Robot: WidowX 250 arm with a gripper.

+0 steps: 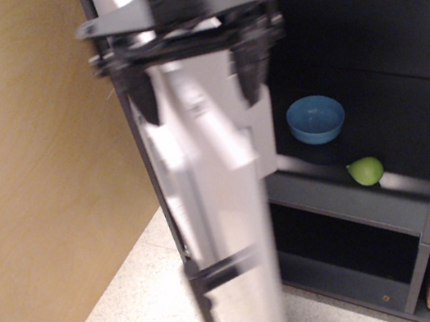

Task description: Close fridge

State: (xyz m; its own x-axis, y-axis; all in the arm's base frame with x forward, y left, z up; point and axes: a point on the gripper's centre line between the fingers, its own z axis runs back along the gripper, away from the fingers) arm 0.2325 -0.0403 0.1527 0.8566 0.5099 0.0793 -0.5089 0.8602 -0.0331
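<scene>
Your gripper (193, 81) sits at twelve o'clock, fingers (140, 99) spread wide and straddling the top edge of the fridge door (224, 209). The door is blurred and stands edge-on at centre, partly open. At three o'clock, a blue bowl (316, 118) and a green pear (366, 171) rest on the fridge shelf (348, 204).
</scene>
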